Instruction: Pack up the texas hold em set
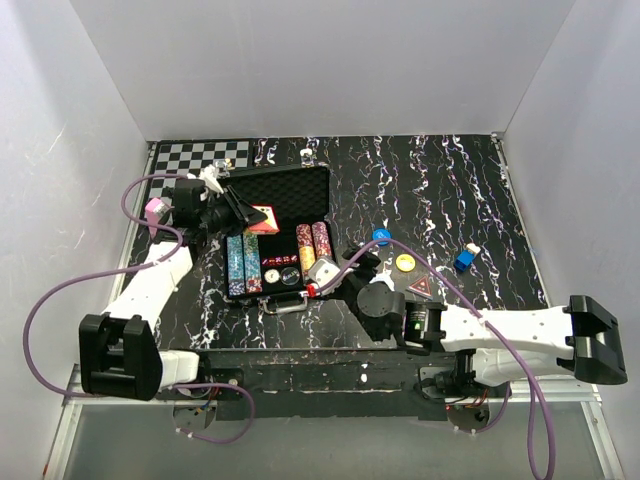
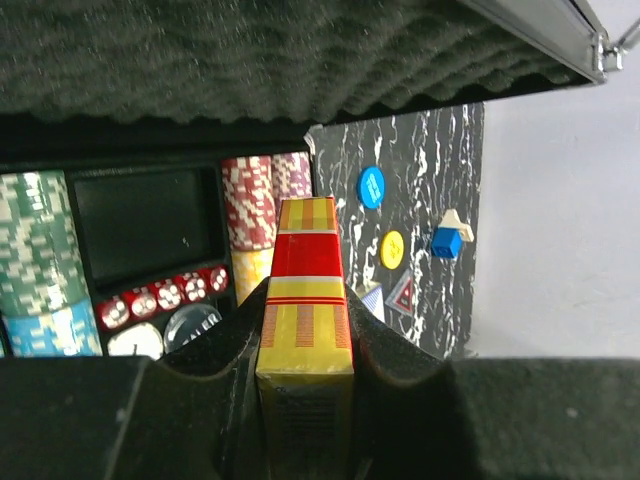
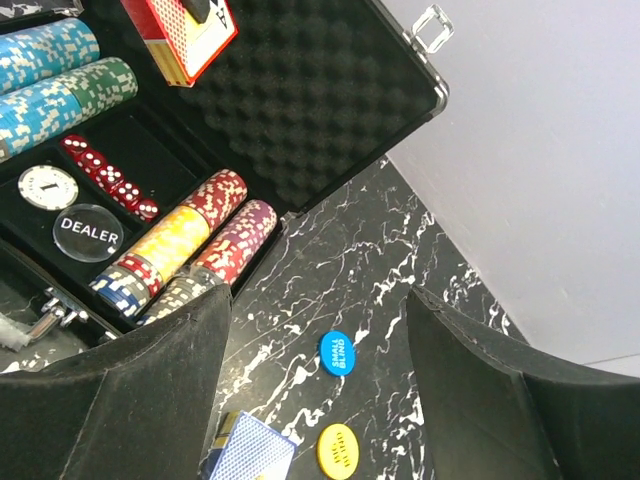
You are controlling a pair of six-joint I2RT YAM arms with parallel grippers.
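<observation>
The black briefcase point(image 1: 300, 185) lies open with foam lid point(image 3: 300, 100) raised and chip rows point(image 1: 244, 264) inside. My left gripper point(image 1: 237, 210) is shut on the red card deck point(image 2: 305, 290) and holds it over the case's empty middle compartment point(image 2: 145, 220). The deck also shows in the right wrist view point(image 3: 180, 35). My right gripper point(image 3: 315, 390) is open and empty, hovering above the table right of the case. Below it lie the blue card deck point(image 3: 245, 452), a blue round button point(image 3: 337, 352) and a yellow round button point(image 3: 338, 450).
Red dice point(image 3: 110, 178) and a DEALER button point(image 3: 87, 230) sit in the case's front compartment. A red triangular piece point(image 1: 419, 288) and a small blue cube point(image 1: 463, 260) lie to the right. The chessboard point(image 1: 200, 155) is at the back left. White walls surround the table.
</observation>
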